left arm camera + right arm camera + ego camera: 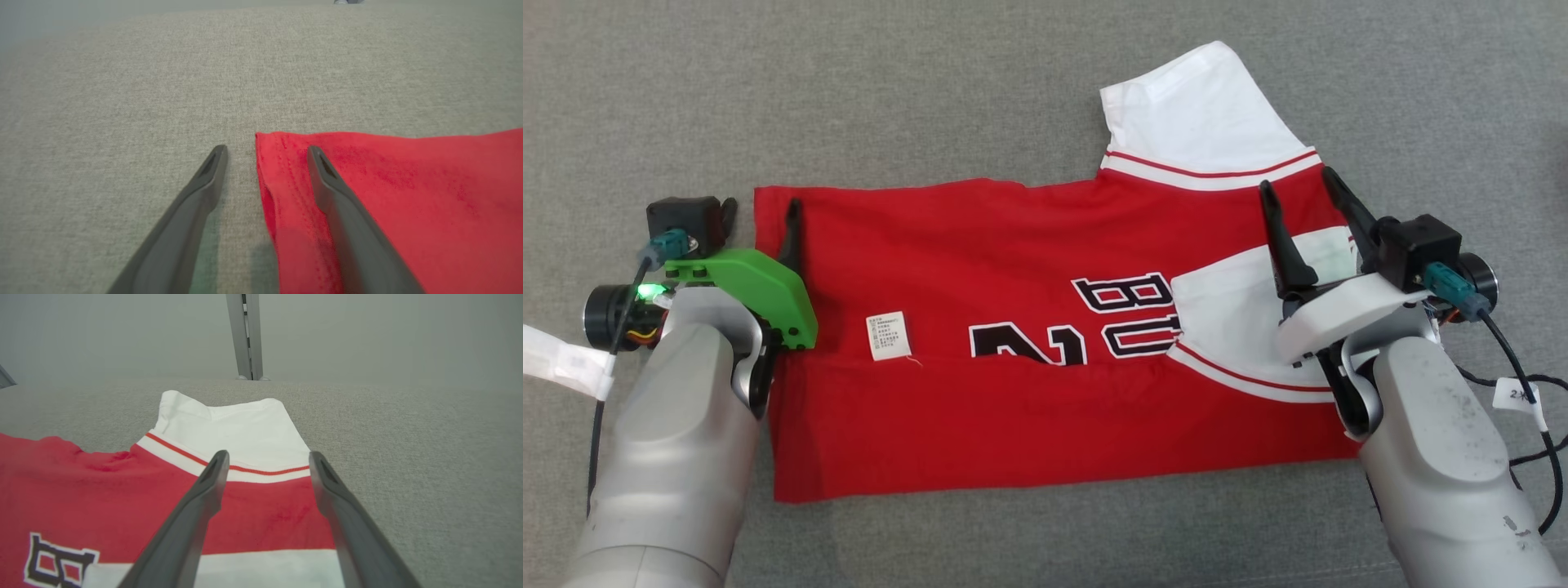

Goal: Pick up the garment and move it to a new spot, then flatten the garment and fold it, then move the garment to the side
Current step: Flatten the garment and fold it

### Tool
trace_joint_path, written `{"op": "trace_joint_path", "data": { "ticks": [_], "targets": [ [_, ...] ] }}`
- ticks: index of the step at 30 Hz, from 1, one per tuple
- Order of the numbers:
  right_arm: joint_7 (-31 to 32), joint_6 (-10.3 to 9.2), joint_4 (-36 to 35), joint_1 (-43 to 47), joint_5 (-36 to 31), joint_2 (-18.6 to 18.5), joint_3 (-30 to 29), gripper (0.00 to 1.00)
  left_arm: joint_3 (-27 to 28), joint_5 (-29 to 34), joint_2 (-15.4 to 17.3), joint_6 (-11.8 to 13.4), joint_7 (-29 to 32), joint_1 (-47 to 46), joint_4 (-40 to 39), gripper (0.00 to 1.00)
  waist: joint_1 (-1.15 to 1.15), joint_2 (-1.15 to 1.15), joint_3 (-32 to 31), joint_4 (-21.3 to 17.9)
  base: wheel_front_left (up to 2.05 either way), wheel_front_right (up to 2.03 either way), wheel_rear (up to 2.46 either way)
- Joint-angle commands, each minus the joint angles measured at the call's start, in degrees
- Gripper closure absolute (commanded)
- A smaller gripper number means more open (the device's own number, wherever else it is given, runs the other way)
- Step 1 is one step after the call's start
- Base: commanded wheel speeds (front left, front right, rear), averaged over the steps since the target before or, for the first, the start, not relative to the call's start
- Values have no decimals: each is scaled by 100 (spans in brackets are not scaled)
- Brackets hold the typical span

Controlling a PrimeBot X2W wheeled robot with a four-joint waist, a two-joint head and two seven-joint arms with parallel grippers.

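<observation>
Judging from the head view, the task is well into its folding stage. The red jersey lies flat on the grey surface, its near long edge turned up over the body so that the care label shows and the black lettering is half covered. One white sleeve is laid in across the chest; the other sleeve sticks out at the far edge, not yet folded. Further folds and the move to the side appear to be left. The left tool stands at the hem end and the right tool over the shoulder end, both with fingers spread wide and nothing between them.

From the left wrist view, the left tool straddles the far hem corner of the jersey: one finger lies over bare surface, the other over red cloth. The jaws are fully apart and grip nothing. Whether the finger over the cloth presses on it, I cannot tell.

From the right wrist view, the right tool is likewise wide open and empty. It is poised over the red shoulder of the jersey, fingertips near the striped seam where the outstretched sleeve begins. Grey surface runs beyond, with a metal post behind it.
</observation>
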Motion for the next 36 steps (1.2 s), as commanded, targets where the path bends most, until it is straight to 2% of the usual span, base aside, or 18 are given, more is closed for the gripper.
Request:
{"op": "trace_joint_path", "data": {
  "ticks": [1,2,3,4,5,6,10,17,22,25,26,27,30,36],
  "targets": [
    [-23,-10,48,-126,-98,-19,9,0,-43,-102,31,-12,27,-117,77,0,0,0,148,10,0,0,0],
    [-23,-10,95,-225,-171,-19,23,0,-129,-133,41,-13,48,-166,153,4,0,0,186,27,0,0,0],
    [-23,-10,141,-300,-224,-26,11,0,-197,-163,38,-13,61,-180,201,54,0,0,213,43,0,0,0],
    [-23,-10,228,-395,-292,-35,4,0,-258,-232,17,-13,96,-182,266,70,0,0,237,69,0,0,0],
    [-23,-10,303,-474,-353,-49,17,0,-290,-272,17,-13,94,-206,312,95,0,0,255,91,0,0,0],
    [-23,-10,511,-732,-447,-90,42,0,-362,-342,30,-13,24,-277,392,100,0,0,299,149,0,0,0],
    [180,-10,1084,-1377,-599,-227,-78,0,-607,-476,-72,-4,-80,-418,418,100,0,0,397,319,0,0,0],
    [1062,-10,2220,-2645,-690,-477,-340,0,-1134,-735,-254,-4,-466,-677,-56,100,0,0,625,812,0,0,0],
    [1395,-11,2774,-3100,-904,-642,-497,0,-1439,-935,-344,-4,-519,-704,-358,100,0,0,782,1057,0,0,0],
    [1706,-10,3134,-3204,-1088,-602,-549,0,-1564,-1036,-350,-4,-528,-678,-473,100,0,0,833,1112,0,0,0],
    [1786,-6,3249,-3191,-1099,-577,-565,39,-1573,-1073,-336,-4,-522,-663,-510,100,0,0,839,1117,0,0,0],
    [1829,-5,3358,-3166,-1114,-555,-552,100,-1579,-1119,-317,-4,-523,-637,-559,100,0,0,844,1119,0,0,0],
    [1744,-5,3472,-3188,-1080,-558,-558,100,-1575,-1188,-261,-4,-525,-536,-679,100,0,0,837,1103,0,0,0],
    [672,-11,3085,-3406,-1261,-743,-751,100,-1298,-1131,-140,-5,-526,-356,-1090,100,0,0,781,1023,0,0,0]
  ]
}}
